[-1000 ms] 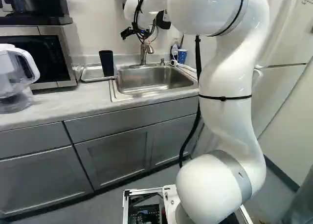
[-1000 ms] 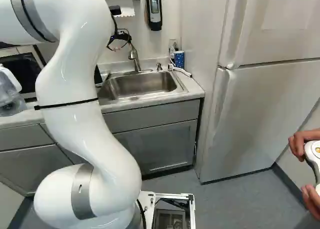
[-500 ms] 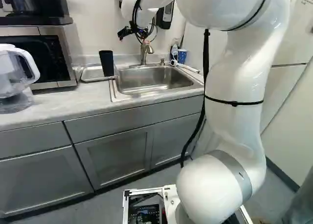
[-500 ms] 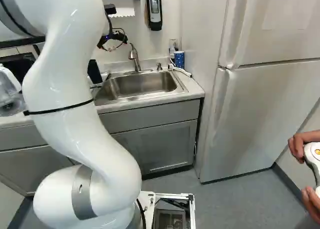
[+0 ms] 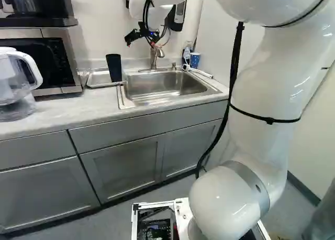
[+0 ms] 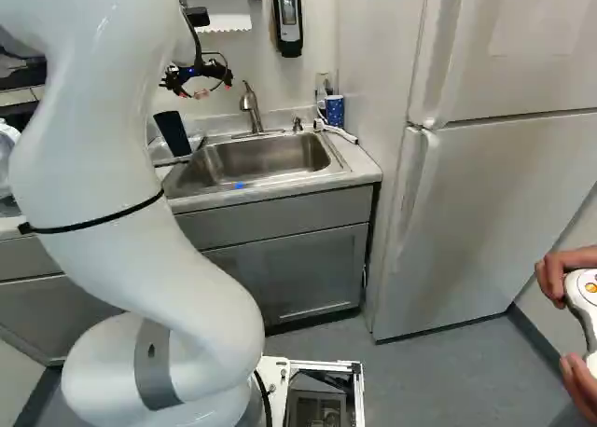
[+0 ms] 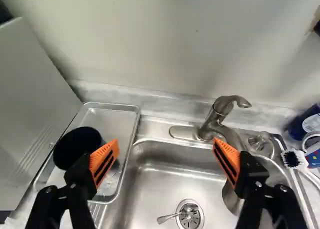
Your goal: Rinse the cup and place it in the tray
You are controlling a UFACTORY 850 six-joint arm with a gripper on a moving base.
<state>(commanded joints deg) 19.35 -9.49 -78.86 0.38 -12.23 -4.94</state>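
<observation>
the black gripper of two fingers (image 6: 193, 93) is in the air above the sink area, its fingers spread wide, and between the orange ribbed pads (image 7: 105, 161) nothing is pinched. the tall black cup (image 7: 77, 148) stands with its mouth up in the shallow silver metal tray (image 7: 131, 139), apart from the gripper, at about seven o'clock from it in the left base view. in this same view the tray lies at nine o'clock from the stainless steel sink (image 5: 162, 85), just beside it, and the curved brushed-metal faucet (image 5: 155, 56) rises at twelve o'clock (the blue cup with white dots (image 5: 194, 59) is near one o'clock). a small metal spoon (image 7: 167, 218) lies at the sink's drain (image 7: 192, 220)
</observation>
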